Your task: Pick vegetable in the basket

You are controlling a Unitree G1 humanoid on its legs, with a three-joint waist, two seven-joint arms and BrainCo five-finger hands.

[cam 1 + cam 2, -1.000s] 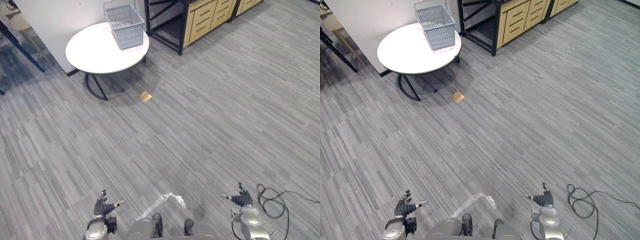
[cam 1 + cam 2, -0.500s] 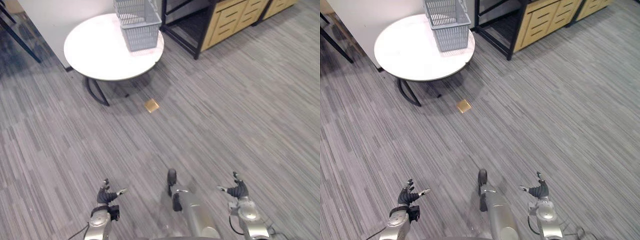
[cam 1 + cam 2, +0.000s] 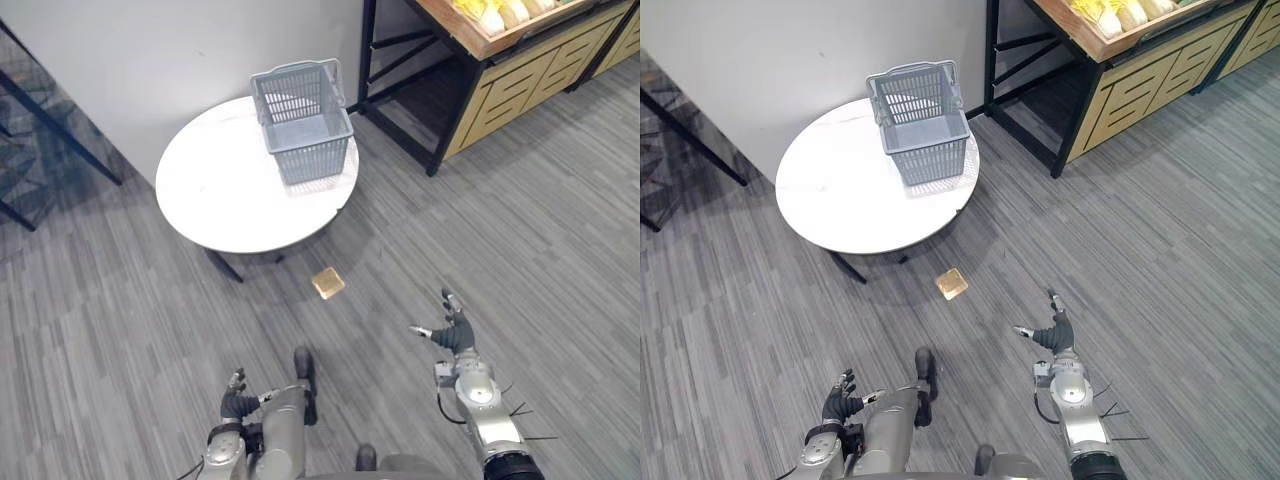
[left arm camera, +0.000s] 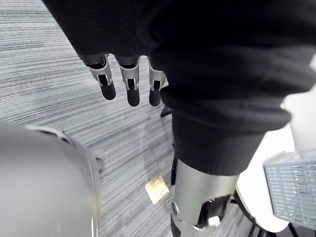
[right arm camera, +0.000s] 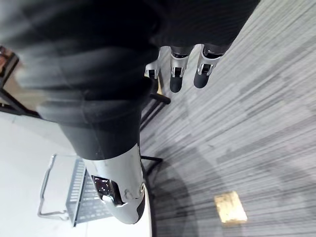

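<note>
Left eye view: right robot hand (image 3: 456, 337) forward, splayed

Grey striped carpet floor (image 3: 560, 230) runs across the room. A round white tabletop (image 3: 220, 190) on dark curved legs (image 3: 847, 268) stands against a plain pale wall (image 3: 180, 45). Near it is a black-framed wooden drawer cabinet (image 3: 530, 85). 1 small square brass floor plate (image 3: 327, 283) lies near the table.

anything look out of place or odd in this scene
One thing: a small flat tan square lies loose on the grey striped carpet, just in front of the round white table. I cannot tell what it is. The grey plastic mesh basket stands upright on the table and looks intact.
</note>
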